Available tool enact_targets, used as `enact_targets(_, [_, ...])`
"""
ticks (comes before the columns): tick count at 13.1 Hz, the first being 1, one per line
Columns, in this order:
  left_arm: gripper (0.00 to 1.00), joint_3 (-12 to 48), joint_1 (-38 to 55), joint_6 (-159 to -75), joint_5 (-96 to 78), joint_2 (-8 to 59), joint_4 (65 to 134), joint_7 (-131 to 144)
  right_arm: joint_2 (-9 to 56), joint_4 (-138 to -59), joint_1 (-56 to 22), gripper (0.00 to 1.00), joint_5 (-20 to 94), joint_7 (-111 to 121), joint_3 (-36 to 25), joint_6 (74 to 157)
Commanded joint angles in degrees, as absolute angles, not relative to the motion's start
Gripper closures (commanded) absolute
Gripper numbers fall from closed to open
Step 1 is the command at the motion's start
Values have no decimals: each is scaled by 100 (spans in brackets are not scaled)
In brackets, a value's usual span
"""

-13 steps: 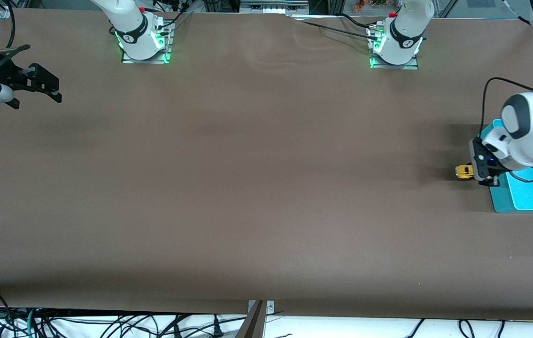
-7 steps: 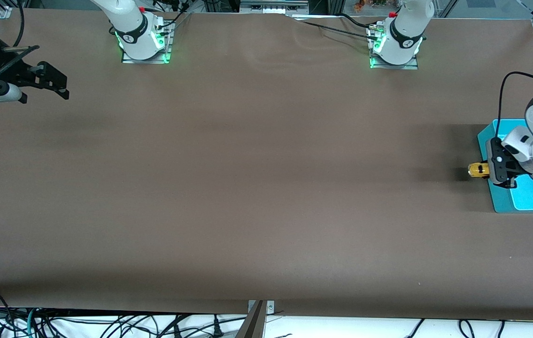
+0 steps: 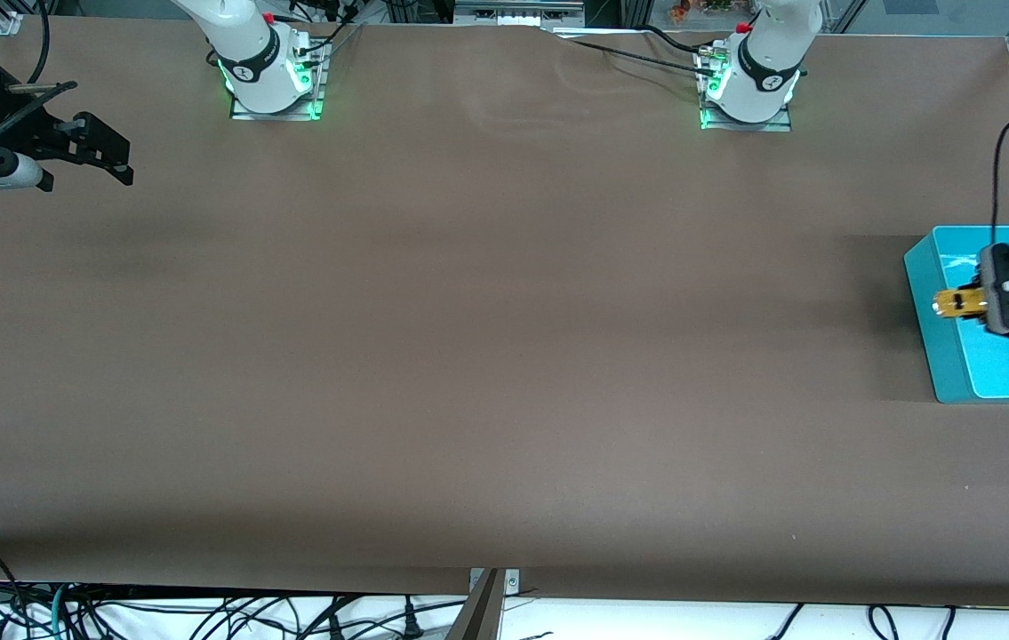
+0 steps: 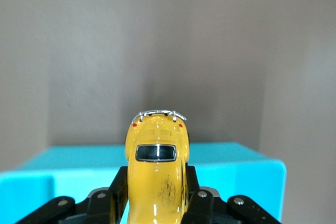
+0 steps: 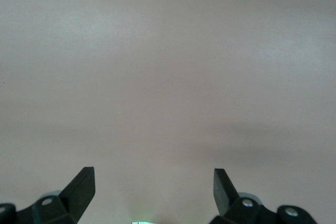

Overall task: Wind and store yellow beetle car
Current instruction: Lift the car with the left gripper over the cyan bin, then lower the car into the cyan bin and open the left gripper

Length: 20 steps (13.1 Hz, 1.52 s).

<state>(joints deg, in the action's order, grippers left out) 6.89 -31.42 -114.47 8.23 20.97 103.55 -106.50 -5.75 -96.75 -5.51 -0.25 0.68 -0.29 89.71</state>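
Surface: one brown table (image 3: 486, 356), matte and faintly creased near the arm bases. Tangled cables (image 3: 113, 613) are seen on the floor at the nearest edge, at six o'clock in the front view; metal framing is glimpsed past the table at twelve o'clock.

Count, nearest first:
- One teal tray (image 3: 948, 373), set at three o'clock on the table, at the left arm's end; part of it is cut off by the picture's edge.
- One yellow beetle car (image 3: 957, 302), pinched at its sides by the left gripper (image 3: 971, 302) and held in the air over the tray's rim. In the left wrist view the car (image 4: 156, 174) is seen between the black fingers (image 4: 116, 192), its rear window and chrome bumper turned away from the wrist, with the tray's teal wall (image 4: 231, 166) below it.
- One right gripper (image 3: 117, 164), held at ten o'clock over the table at the right arm's end, fingers (image 5: 79, 187) spread wide and nothing between them; this arm waits.
- Two arm bases (image 3: 273, 84), lit green, at eleven and one o'clock.

Change recorded: a second earlier the car and left gripper were over bare table just beside the tray; both are now carried over the tray's rim. The right gripper is shifted only slightly.
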Motion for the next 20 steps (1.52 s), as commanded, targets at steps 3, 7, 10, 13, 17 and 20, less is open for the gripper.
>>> enact_targets(3, [71,756,-3787,-11837,1151,2363,10266,-11354,-536,-9527,-554,0,-79,18,-26,8824])
enact_targets(7, [71,765,-4166,-12541,1151,2759,10266,-11926,-536,-9527,-554,0,-70,18,-26,8824])
enact_targets(10, [71,765,-4350,-13006,1151,3162,10274,-12198,-536,-9527,-554,0,-70,18,-26,8824])
enact_targets(13, [64,773,-4465,-13096,1134,3234,10283,-12199,-536,-9527,-554,0,-62,114,-35,8824])
enact_targets(17, [0,817,-4562,-13043,1063,3314,10257,-12523,-536,-9527,-554,0,-53,114,-35,8824])
enact_targets(20, [0,931,-4562,-12623,976,3007,10239,-12498,-536,-9527,-554,0,-53,123,-44,8824])
